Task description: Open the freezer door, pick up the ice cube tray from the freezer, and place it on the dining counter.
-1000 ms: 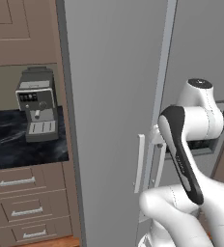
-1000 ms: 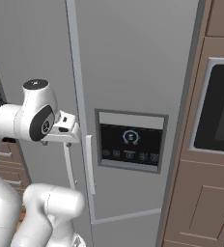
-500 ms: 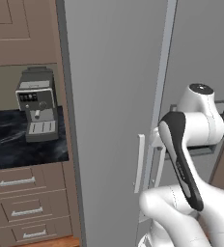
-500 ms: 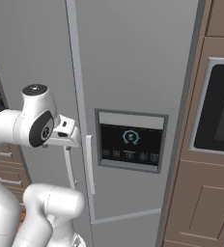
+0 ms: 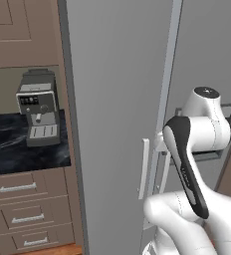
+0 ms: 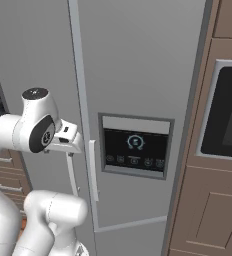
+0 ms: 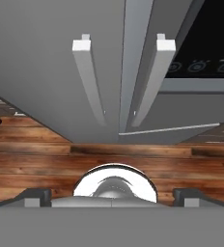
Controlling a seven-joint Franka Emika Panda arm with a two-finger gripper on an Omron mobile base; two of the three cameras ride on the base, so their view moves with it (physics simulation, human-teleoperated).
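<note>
The freezer door (image 6: 138,90) is shut at 12 o'clock ahead, its handle (image 7: 150,79) at 1 o'clock in the hand view, and the gripper (image 7: 111,195) is wide open holding nothing, so every step is left.

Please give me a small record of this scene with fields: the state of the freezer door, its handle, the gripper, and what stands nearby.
freezer door: closed, grey, with a dark dispenser recess on its front
handle: slim pale vertical bar, next to the twin door's handle
gripper: open, empty, looking down at both handles, touching neither
twin door: plain grey, closed
left side: coffee machine on a black marble worktop over brown drawers
right side: dark built-in oven in brown cabinets
</note>
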